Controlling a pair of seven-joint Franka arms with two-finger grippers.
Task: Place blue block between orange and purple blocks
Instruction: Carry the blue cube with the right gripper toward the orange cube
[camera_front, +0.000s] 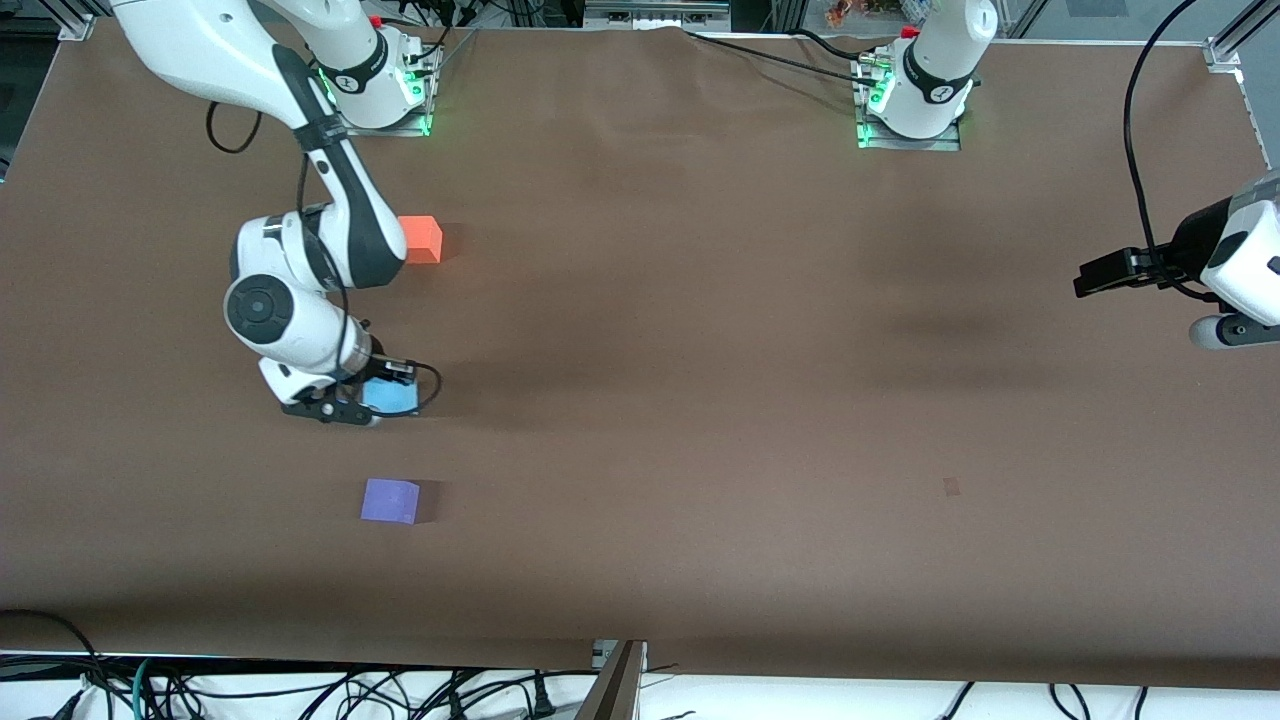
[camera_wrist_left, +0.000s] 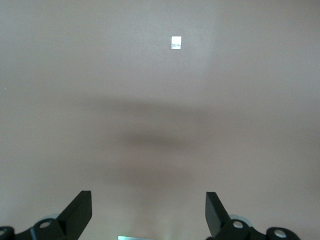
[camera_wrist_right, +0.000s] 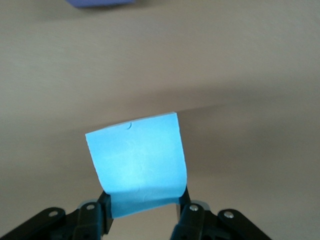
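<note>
My right gripper (camera_front: 378, 402) is shut on the blue block (camera_front: 392, 396), holding it low over the stretch of table between the two other cubes. The block is clear of the table. In the right wrist view the blue block (camera_wrist_right: 136, 159) sits between the fingertips of the right gripper (camera_wrist_right: 142, 210). The orange block (camera_front: 421, 240) lies farther from the front camera, partly hidden by the right arm. The purple block (camera_front: 390, 500) lies nearer to it, and its edge shows in the right wrist view (camera_wrist_right: 100, 2). My left gripper (camera_front: 1215, 333) (camera_wrist_left: 148, 215) waits open and empty at the left arm's end of the table.
A small pale mark (camera_front: 951, 486) (camera_wrist_left: 175, 43) lies on the brown table cover toward the left arm's end. Cables trail along the table's near edge (camera_front: 640, 660) and by the arm bases.
</note>
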